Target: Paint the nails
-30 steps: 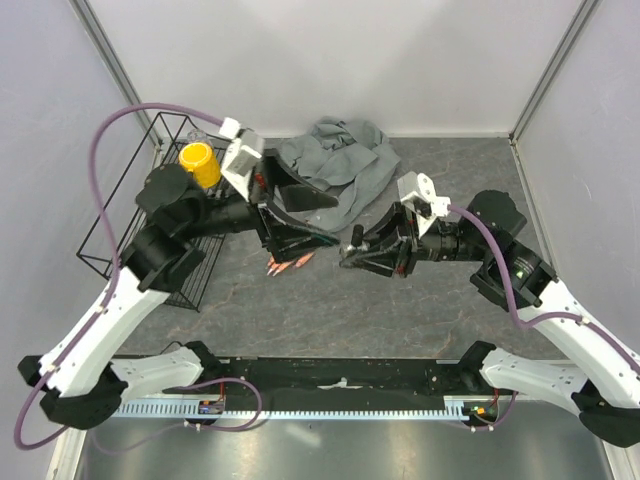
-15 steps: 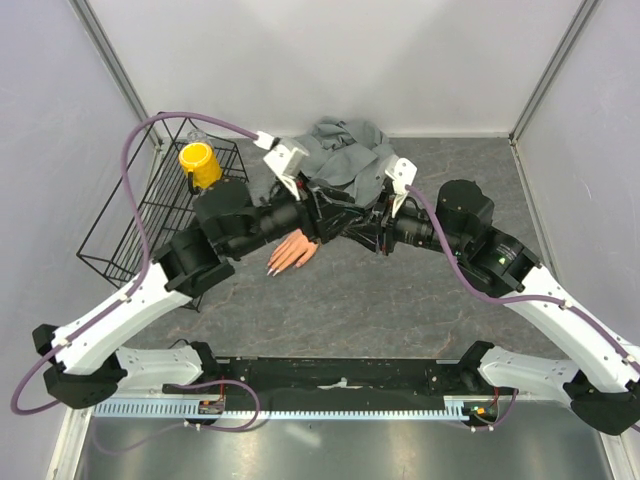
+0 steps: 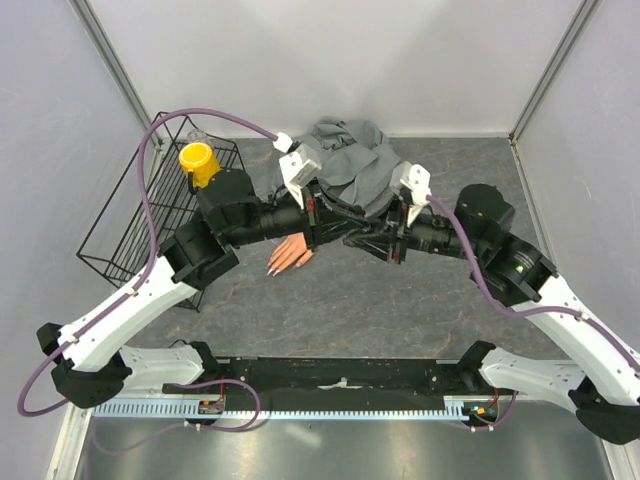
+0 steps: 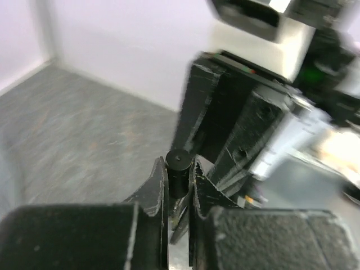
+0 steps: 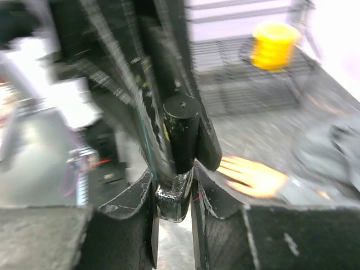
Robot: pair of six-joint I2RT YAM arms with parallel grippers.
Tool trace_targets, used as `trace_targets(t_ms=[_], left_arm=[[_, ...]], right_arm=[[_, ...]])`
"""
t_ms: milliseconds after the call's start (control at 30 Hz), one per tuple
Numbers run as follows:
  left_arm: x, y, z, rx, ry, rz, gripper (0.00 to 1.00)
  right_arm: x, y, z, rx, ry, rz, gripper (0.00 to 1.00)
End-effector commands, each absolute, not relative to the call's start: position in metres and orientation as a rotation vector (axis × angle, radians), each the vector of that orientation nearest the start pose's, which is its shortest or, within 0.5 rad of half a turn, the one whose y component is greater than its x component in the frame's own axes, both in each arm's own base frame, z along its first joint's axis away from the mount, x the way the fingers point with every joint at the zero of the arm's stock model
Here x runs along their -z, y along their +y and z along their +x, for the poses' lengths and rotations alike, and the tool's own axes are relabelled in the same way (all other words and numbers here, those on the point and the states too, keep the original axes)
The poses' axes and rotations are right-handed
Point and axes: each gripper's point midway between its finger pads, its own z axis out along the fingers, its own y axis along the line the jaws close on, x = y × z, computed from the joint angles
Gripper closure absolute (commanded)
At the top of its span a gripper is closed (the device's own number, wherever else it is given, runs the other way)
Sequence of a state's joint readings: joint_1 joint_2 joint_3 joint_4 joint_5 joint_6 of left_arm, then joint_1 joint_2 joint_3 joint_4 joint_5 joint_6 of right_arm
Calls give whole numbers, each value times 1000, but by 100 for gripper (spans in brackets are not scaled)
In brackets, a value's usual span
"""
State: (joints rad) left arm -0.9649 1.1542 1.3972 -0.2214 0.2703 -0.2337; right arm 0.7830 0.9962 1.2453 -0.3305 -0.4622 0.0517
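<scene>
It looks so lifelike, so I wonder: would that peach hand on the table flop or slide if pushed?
Probably stiff: the mannequin hand shows its fingers straight and together. Lying flat, it should slide rather than roll. The crumpled grey sleeve behind it looks floppy and might drag.

Bright, even light from above fills the top view; shadows on the worktop [image 3: 400, 300] are soft, and the steel strip [image 3: 330, 445] along its near edge carries a dull sheen. Both wrist views are smeared. The black cap [image 4: 179, 159] in the left gripper [image 4: 179, 167] is fairly sharp, the rest soft; the bottle [image 5: 174, 199] in the right gripper [image 5: 173, 181] glints, perhaps from overhead light.
</scene>
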Motion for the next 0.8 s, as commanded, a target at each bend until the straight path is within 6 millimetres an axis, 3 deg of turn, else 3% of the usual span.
trace_targets(t_ms=[0,33,100,167,267,300,333,400,467,600,767], left_arm=[[-475,-330,40,1736,955,1442,98],[-470,-333,42,1778,967,1467,98],[-472,-330,41,1819,970,1475,98],[-475,-327,46,1806,984,1445,98],[-481,-323,64,1731,1068,1325,97],[-492,-327,83,1617,1077,1235,91],[-480,-326,91,1575,1198,1198,69],[-489,-321,112,1433,1244,1074,51],[-492,-314,121,1372,1271,996,23],[-500,-296,147,1244,1315,784,21],[-489,-293,171,1165,1389,655,31]], right_arm=[[-423,293,88,-1360,1091,-1282,100],[-424,285,57,-1504,991,-1401,100],[-433,281,41,-1617,926,-1410,100],[-432,279,41,-1608,950,-1396,100],[-434,283,61,-1489,1005,-1308,100],[-432,284,67,-1466,1043,-1285,100],[-430,288,83,-1392,1078,-1236,100],[-425,290,97,-1335,1161,-1196,100],[-421,292,122,-1232,1245,-1114,100],[-417,293,153,-1119,1343,-1014,100],[-419,293,175,-1038,1393,-934,100]])
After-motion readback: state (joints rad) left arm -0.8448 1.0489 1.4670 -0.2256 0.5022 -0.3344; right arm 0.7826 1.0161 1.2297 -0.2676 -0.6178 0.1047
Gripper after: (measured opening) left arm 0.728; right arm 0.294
